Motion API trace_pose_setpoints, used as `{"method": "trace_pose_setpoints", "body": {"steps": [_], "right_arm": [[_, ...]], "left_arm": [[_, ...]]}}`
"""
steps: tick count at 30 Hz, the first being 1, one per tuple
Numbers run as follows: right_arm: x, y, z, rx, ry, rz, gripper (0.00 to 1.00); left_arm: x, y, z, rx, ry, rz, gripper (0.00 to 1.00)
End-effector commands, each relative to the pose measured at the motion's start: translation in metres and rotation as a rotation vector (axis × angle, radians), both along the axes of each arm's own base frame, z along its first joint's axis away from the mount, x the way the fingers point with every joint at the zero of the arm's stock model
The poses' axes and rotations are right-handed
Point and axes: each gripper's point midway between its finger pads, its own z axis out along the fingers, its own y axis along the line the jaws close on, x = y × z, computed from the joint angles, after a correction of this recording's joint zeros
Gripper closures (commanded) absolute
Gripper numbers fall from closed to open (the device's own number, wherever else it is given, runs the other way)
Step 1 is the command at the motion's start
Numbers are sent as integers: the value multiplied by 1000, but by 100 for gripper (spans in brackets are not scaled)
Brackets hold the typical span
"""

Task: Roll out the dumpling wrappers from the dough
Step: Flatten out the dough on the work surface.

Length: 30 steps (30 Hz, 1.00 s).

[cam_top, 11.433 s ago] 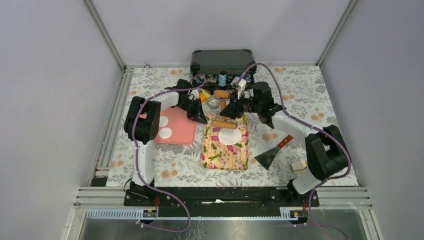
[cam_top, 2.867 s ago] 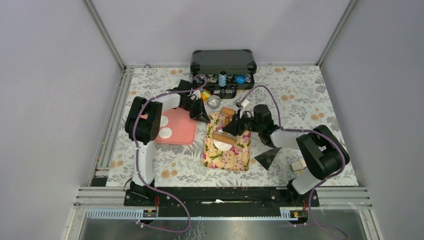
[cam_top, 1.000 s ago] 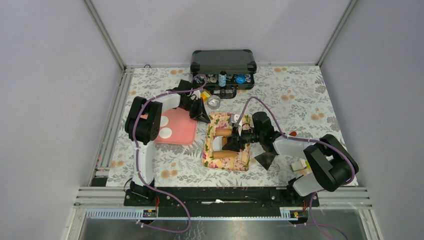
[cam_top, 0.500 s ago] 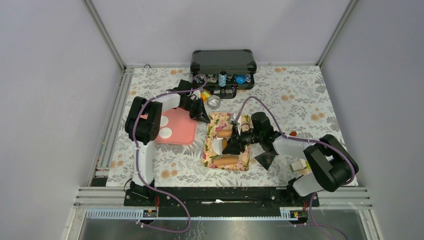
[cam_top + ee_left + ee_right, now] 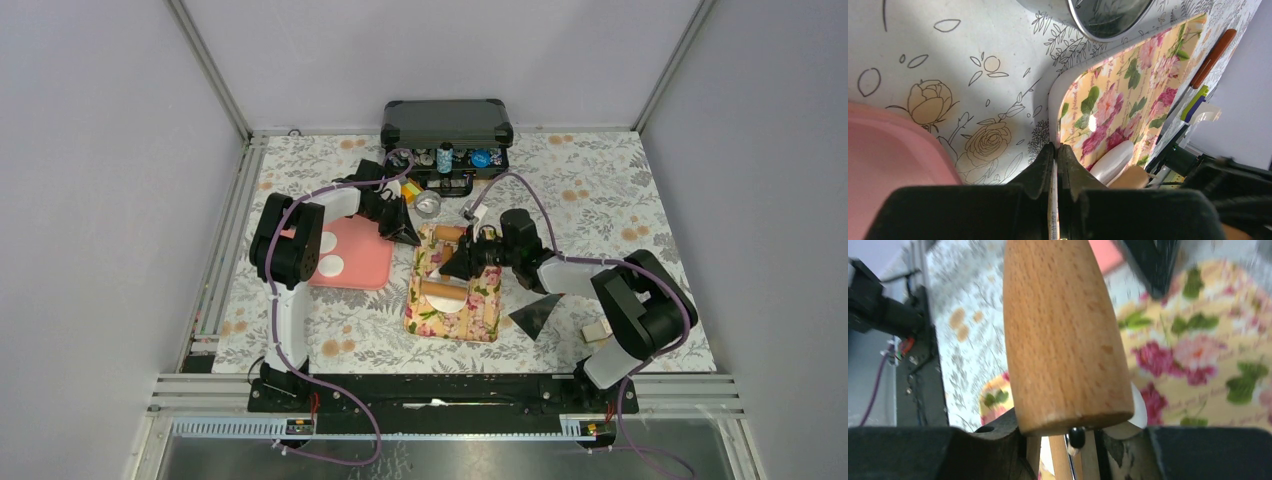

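A flat white dumpling wrapper (image 5: 452,301) lies on the floral tray (image 5: 440,322), partly under the near roller of a wooden rolling pin (image 5: 443,289). My right gripper (image 5: 453,266) is shut on the pin's handle frame between its two rollers. In the right wrist view the roller (image 5: 1063,335) fills the view, with the wrapper (image 5: 1139,412) behind it. My left gripper (image 5: 408,238) is shut on the floral tray's far left rim (image 5: 1054,100). Two more wrappers (image 5: 329,254) lie on the pink tray (image 5: 365,255). Lumps of dough are out of view.
A round silver tin (image 5: 428,204) stands just beyond the floral tray, in front of an open black case (image 5: 447,120) of small items. A scraper (image 5: 535,312) lies right of the tray, with a small white-and-green block (image 5: 597,330) further right.
My right gripper has drawn the rolling pin from the near part of the floral tray back toward its far end. The left gripper has stayed on the tray's rim.
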Motion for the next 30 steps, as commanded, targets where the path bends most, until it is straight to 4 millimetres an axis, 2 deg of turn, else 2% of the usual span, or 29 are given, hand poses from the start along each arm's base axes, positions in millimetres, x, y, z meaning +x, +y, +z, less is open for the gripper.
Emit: {"method": "trace_pose_setpoints", "body": {"steps": [1, 4, 12, 19, 30], "right_arm": [[-11, -16, -41, -139, -13, 13, 100], [-30, -24, -56, -198, -16, 78, 100], [-62, -31, -68, -242, -32, 189, 100], [-77, -30, -77, -244, 8, 227, 100], [-95, -29, -75, -231, -39, 295, 100]], "left_arm": [[8, 4, 16, -5, -57, 9, 100], [8, 5, 16, -3, -57, 10, 100], [10, 5, 16, 0, -60, 13, 100], [10, 6, 18, 2, -66, 13, 100], [10, 6, 17, -1, -61, 15, 100]]}}
